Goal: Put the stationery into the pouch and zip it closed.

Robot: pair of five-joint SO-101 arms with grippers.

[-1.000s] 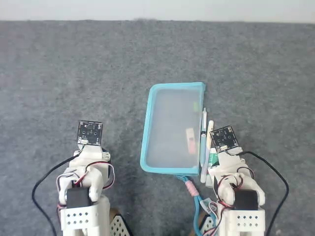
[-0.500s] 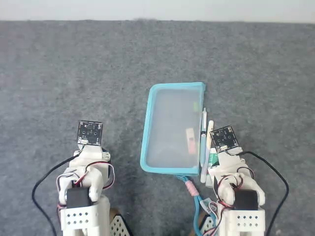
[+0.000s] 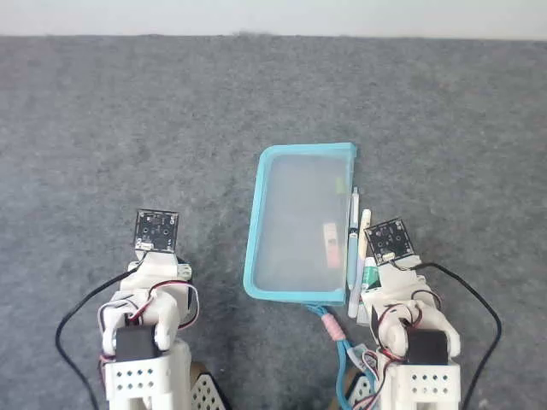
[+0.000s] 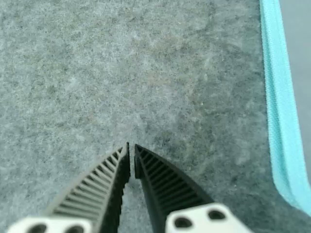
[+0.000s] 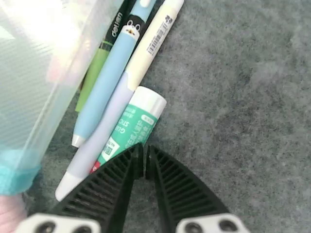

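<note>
Right wrist view: glue stick (image 5: 133,125), blue pen (image 5: 109,77) and cream pen (image 5: 154,41) lie side by side on the table (image 5: 233,97), along the edge of the pouch (image 5: 43,73). They are probably light, rigid, smooth and apt to roll, so best taken mid-barrel. Right gripper (image 5: 144,151) hangs low by the glue stick's end, jaws pressed nearly together, empty; left gripper (image 4: 131,149) is likewise pinched, over bare table near the pouch.
</note>
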